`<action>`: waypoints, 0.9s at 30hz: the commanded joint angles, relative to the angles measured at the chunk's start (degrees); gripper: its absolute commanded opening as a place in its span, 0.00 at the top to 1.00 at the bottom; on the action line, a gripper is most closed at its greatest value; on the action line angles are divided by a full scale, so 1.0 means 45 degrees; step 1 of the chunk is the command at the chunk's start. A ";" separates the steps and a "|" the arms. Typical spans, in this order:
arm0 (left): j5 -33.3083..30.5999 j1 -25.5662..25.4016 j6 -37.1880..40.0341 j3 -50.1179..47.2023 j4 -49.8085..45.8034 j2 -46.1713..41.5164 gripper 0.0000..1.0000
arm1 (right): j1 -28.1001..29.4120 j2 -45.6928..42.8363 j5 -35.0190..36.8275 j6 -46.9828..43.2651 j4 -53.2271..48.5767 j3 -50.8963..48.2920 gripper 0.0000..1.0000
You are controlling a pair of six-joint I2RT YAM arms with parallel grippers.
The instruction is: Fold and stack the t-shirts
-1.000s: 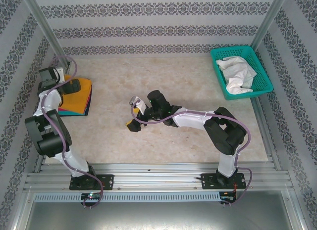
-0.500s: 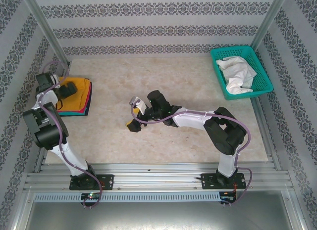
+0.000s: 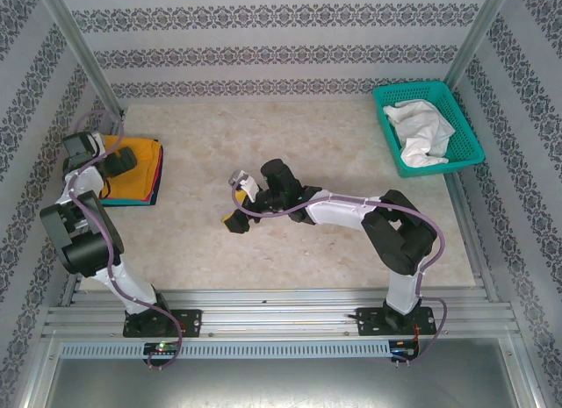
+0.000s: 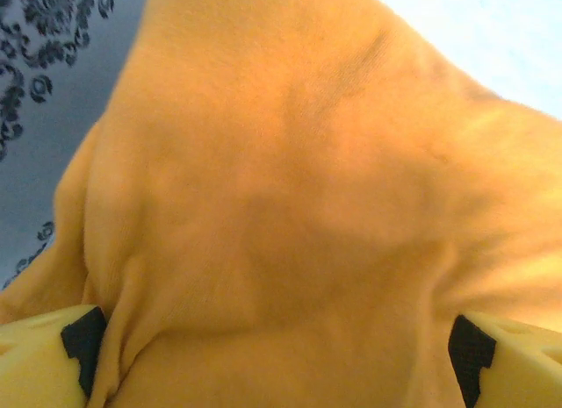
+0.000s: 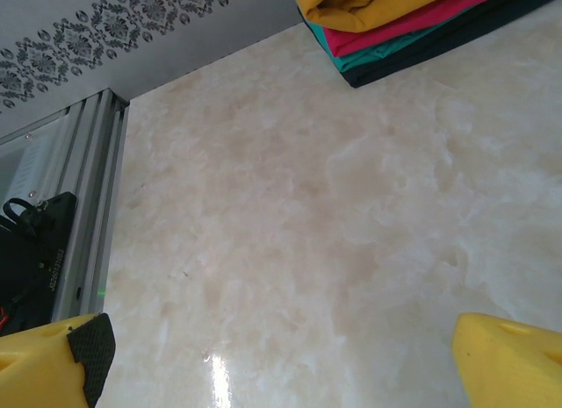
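Note:
The t-shirts lie folded in a stack [image 3: 139, 173] at the table's far left. The mustard-orange one [image 3: 140, 158] is on top, with magenta [image 5: 413, 26], teal [image 5: 386, 50] and a dark layer under it. My left gripper [image 3: 117, 161] hangs over the stack's left part, open. In the left wrist view its yellow fingers [image 4: 48, 355] stand wide apart with mustard cloth [image 4: 290, 189] close beneath them. My right gripper [image 3: 235, 218] is open low over the bare marble table [image 5: 290, 250], right of the stack, with nothing between its fingers [image 5: 509, 360].
A teal lattice basket [image 3: 465, 132] holding white cloth [image 3: 420, 132] stands at the back right corner. Patterned walls close in the left, back and right. An aluminium rail [image 5: 88, 189] runs along the table's near edge.
My left arm has come down a little, its gripper staying over the stack's left part. The right arm has not moved.

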 commanded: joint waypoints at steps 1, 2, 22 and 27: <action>0.0367 -0.0054 0.0029 -0.0367 0.1087 -0.1006 0.00 | 0.0165 0.0162 -0.0407 0.0092 0.0070 0.0353 0.02; 0.0563 -0.0054 -0.0052 -0.0496 0.1484 -0.1134 0.00 | 0.0170 0.0178 -0.0392 0.0091 0.0086 0.0346 0.02; 0.1382 -0.0074 -0.0848 -0.0413 0.1717 0.0496 0.00 | 0.0142 -0.0444 0.0096 0.0074 0.0273 -0.0153 0.02; 0.0400 -0.0543 -0.1207 -0.1298 0.2627 -0.1096 0.00 | -0.0087 -0.1445 0.0825 -0.0031 0.0403 -0.0763 0.02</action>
